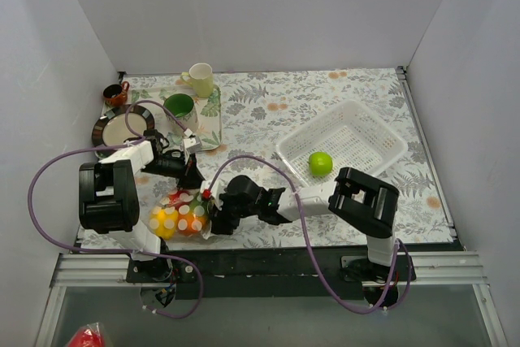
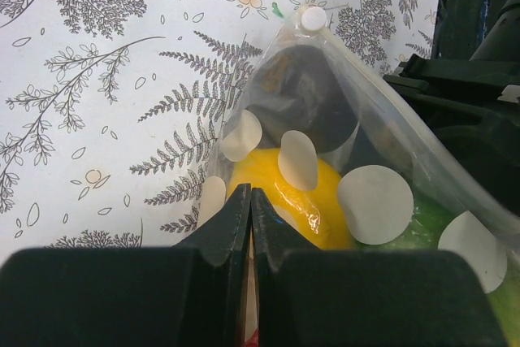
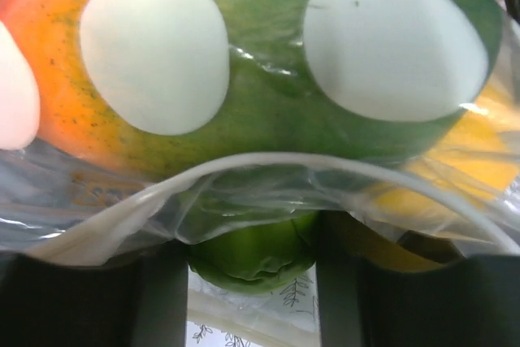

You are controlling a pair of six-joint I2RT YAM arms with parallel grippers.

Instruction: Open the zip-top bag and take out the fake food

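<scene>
The zip-top bag (image 1: 180, 215) lies at the near left of the table, full of fake food; yellow (image 1: 162, 219) and orange (image 1: 192, 217) pieces show through it. My left gripper (image 1: 193, 178) is shut on nothing, just above a yellow fruit (image 2: 305, 201) and a dark fruit (image 2: 305, 103). The white zip slider (image 2: 313, 18) sits at the far corner. My right gripper (image 1: 218, 219) is at the bag's mouth (image 3: 268, 172). Its fingers (image 3: 158, 282) press both sides of a small green fruit (image 3: 252, 253), under a big green-orange fruit (image 3: 268, 79).
A white slotted basket (image 1: 382, 140) at the right holds one green fruit (image 1: 320, 162). At the back left stand a tray (image 1: 213, 111) with a cream mug (image 1: 200, 79) and a green mug (image 1: 179, 107), a dark plate (image 1: 122, 127) and a small red-brown cup (image 1: 114, 93).
</scene>
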